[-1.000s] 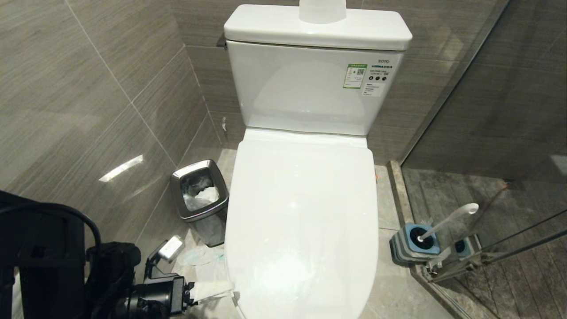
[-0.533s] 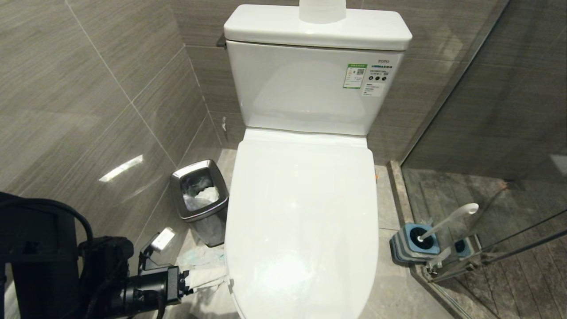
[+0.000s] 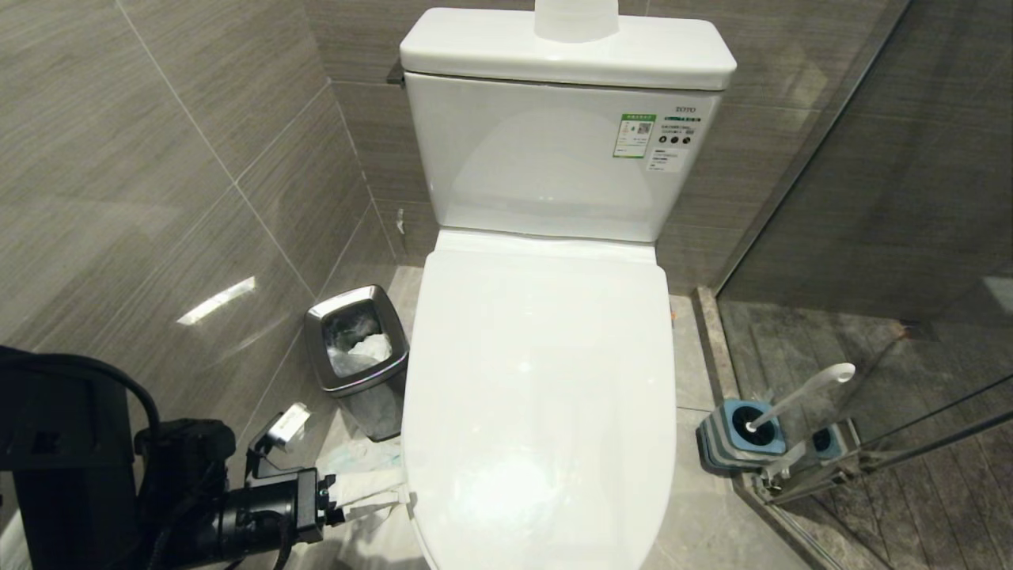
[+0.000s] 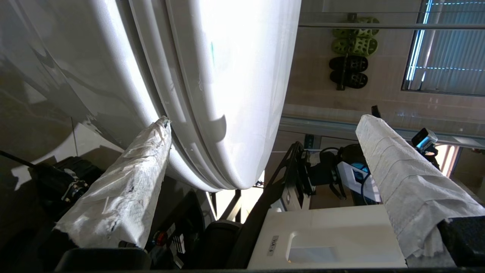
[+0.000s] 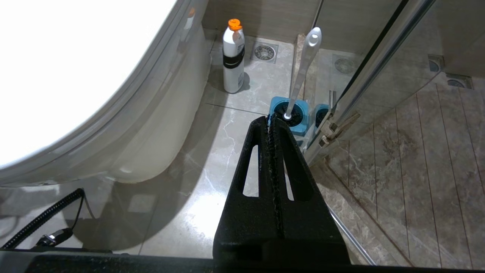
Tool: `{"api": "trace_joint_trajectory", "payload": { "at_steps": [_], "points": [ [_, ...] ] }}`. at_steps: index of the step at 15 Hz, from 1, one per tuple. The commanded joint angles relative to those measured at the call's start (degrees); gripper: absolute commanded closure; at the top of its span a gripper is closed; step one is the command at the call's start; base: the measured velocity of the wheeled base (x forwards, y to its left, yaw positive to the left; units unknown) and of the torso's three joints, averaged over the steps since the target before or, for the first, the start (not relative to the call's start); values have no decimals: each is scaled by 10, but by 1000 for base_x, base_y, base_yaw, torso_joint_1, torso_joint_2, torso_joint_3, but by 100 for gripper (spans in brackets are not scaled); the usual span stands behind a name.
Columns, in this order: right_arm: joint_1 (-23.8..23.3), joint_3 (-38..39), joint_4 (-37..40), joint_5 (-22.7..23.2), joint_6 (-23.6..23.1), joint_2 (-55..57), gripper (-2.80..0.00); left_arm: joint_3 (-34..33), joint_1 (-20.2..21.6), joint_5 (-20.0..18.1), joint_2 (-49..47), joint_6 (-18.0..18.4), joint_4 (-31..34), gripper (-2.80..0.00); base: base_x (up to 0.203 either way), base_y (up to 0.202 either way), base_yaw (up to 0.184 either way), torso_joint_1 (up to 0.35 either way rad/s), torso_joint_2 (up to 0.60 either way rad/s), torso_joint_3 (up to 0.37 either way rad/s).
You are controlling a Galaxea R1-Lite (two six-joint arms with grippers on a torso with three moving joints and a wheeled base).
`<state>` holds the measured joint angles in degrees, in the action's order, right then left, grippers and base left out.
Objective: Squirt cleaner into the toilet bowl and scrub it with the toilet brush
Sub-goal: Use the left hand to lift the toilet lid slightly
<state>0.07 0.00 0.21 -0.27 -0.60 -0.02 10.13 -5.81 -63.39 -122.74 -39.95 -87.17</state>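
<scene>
left gripper spread wide, one finger under toilet bowl edge (right gripper shut).

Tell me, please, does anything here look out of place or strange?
Yes. The toilet's lid is closed, so the bowl cannot be reached yet. The open left gripper has its fingers wrapped in crumpled white covering. A pale crumpled piece lies on the floor beside the steel bin.

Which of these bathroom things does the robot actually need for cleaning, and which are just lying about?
Needed:
toilet bowl, lid down
cleaner on the floor
toilet brush in its holder
left gripper, open at the lid's edge

Lying about:
steel bin
paper roll
</scene>
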Motion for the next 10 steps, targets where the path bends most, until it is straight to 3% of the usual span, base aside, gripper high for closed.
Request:
{"api": "trace_joint_trajectory", "payload": {
  "at_steps": [1,10],
  "points": [
    [0,1,0,0,0,0,0,1,-3,-3,-10,-5,-5,-280,0,0,0,0,0,0],
    [0,1,0,0,0,0,0,15,-28,15,-30,-4,-5,-280,0,0,0,0,0,0]
  ]
}}
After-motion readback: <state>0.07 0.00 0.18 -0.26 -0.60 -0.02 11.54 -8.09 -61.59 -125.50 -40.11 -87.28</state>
